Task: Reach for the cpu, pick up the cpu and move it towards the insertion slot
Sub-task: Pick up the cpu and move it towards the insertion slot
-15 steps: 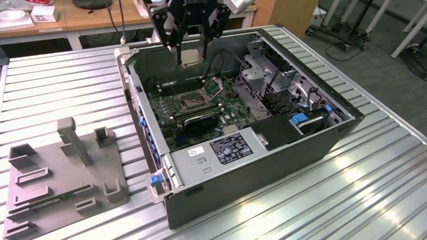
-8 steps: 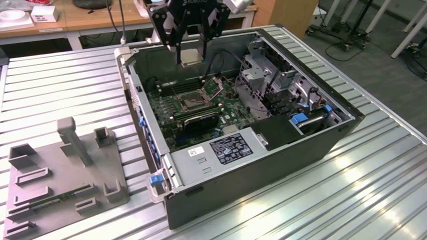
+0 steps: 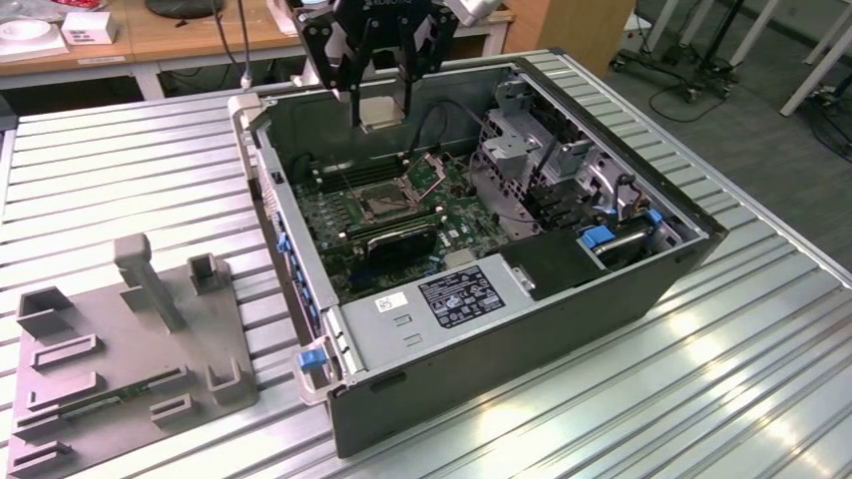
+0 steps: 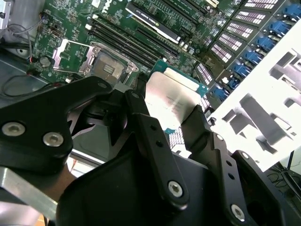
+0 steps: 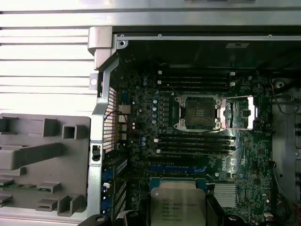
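Ribbed metal table [image 3: 692,379], open computer case [image 3: 533,329], grey fixture tray [image 3: 120,369]

Black gripper [image 4: 164,110]: angular linkage fingers [image 4: 155,141], silver screw heads, bare metal bracket at base.

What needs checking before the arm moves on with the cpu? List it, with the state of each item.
1. The cpu is gripped between the fingers: ok.
2. Cpu lifted above the motherboard in the exterior view: ok.
3. Insertion slot lies open, dark centre exposed: ok.
4. Cpu over the slot: not ok, it is off to one side.
5. Cpu level in the grip: cannot tell.
6. Gripper free of the case wall: ok.
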{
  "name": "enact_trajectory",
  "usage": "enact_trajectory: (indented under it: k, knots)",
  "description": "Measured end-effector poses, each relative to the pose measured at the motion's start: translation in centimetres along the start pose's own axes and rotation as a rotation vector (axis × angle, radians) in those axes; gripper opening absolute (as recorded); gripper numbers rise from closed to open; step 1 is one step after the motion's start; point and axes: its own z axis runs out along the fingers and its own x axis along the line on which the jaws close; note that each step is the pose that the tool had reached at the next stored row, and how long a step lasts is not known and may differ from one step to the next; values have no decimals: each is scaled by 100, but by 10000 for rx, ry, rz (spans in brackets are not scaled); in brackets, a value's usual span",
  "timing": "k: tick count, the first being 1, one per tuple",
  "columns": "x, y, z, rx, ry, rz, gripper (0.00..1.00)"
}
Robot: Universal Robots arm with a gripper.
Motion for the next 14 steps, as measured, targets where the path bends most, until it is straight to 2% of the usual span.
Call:
enact_trajectory:
  k: [14]
  knots:
    - [-10,31,3,0,1,1,55]
